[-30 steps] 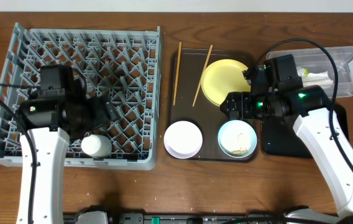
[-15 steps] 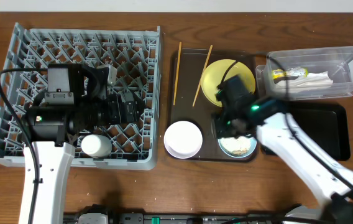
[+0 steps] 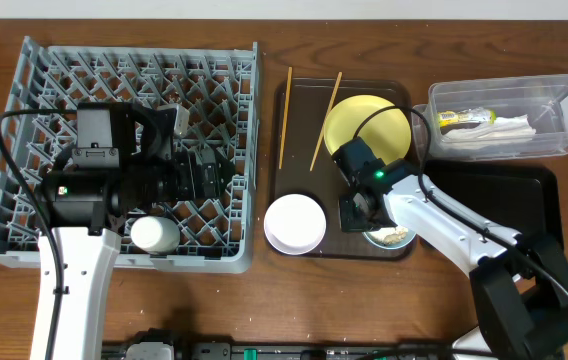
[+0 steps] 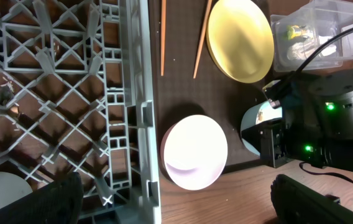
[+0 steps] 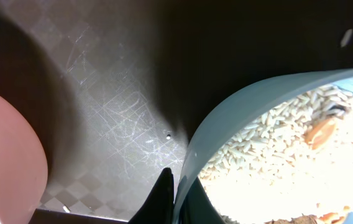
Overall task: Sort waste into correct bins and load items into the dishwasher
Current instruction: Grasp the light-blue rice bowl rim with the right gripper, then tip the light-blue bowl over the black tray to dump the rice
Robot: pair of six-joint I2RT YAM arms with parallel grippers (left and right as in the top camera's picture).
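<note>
- Overhead view: my right gripper (image 3: 360, 208) is low over the dark brown tray (image 3: 299, 100), at the left edge of the light blue bowl (image 3: 396, 238), and hides most of it.
- In the right wrist view, two dark fingertips sit right at the bowl's rim, one on each side of it. Beige rice-like crumbs (image 5: 270, 149) lie inside the bowl. My right jaws are clamped on the rim.
- The small white bowl (image 3: 295, 222) sits in the tray's near left corner, just left of my right gripper.
- The yellow plate (image 3: 369, 122) lies on the far part of the tray, just beyond my right gripper. The two chopsticks (image 3: 284, 118) lie to its left, one straight and one slanted.
- The clear tub (image 3: 564, 100) at the far right holds the green-and-yellow wrapper (image 3: 461, 118) and the white napkin (image 3: 509, 128).
- The black tray (image 3: 514, 195) lies just nearer than the tub, partly under my right arm.
- My left gripper (image 4: 176, 202) hovers over the right part of the grey rack (image 3: 84, 70). Its fingers are spread wide with nothing between them.
- A white round object (image 3: 154, 235) sits at the rack's near edge.
</note>
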